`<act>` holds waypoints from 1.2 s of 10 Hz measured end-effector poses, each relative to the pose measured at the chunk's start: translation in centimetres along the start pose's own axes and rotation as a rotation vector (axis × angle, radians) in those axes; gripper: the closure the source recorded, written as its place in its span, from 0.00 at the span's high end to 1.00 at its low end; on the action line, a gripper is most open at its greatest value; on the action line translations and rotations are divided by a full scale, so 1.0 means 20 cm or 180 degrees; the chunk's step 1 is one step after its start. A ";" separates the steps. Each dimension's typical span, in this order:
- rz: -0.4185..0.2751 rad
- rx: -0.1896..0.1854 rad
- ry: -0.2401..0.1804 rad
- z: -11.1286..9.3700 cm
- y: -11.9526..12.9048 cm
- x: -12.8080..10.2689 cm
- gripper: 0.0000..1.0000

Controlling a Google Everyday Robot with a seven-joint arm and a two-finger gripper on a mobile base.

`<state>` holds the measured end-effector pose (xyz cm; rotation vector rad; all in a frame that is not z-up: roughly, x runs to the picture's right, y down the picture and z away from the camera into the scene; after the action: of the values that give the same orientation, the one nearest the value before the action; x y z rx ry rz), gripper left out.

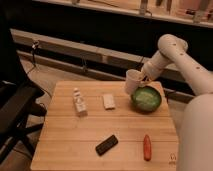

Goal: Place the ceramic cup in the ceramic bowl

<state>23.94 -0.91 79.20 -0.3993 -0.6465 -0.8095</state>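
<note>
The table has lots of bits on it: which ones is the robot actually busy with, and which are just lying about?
In use: ceramic cup, held up by the gripper beside the ceramic bowl.

Lying about: whitish bottle-like figure, small pale block, dark flat device, orange-red carrot-like object.

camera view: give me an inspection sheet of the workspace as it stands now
surface: wooden table, light slatted top
job's things: ceramic cup held tilted above the table at the left rim of the ceramic bowl, not yet in it; the bowl sits at the table's far right
clutter: small whitish figure at left, pale block mid-table, dark flat device near the front, orange-red carrot-like item front right
grippers: hand at the cup's right side, above the bowl's far-left edge, holding the cup
cables: dark cable hanging along the wall at left
surroundings: black chair at left, dark wall and ledge behind
</note>
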 end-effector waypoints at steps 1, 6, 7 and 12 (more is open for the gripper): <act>0.0008 0.0015 0.0060 -0.01 0.06 0.01 0.00; 0.0076 -0.0004 0.0354 -0.01 0.17 0.07 0.00; 0.0101 -0.0024 0.0404 0.00 0.18 0.09 0.00; 0.0290 -0.0002 0.0372 0.10 0.28 0.18 0.29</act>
<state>29.27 1.76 82.52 -0.3764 -0.5157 -0.7406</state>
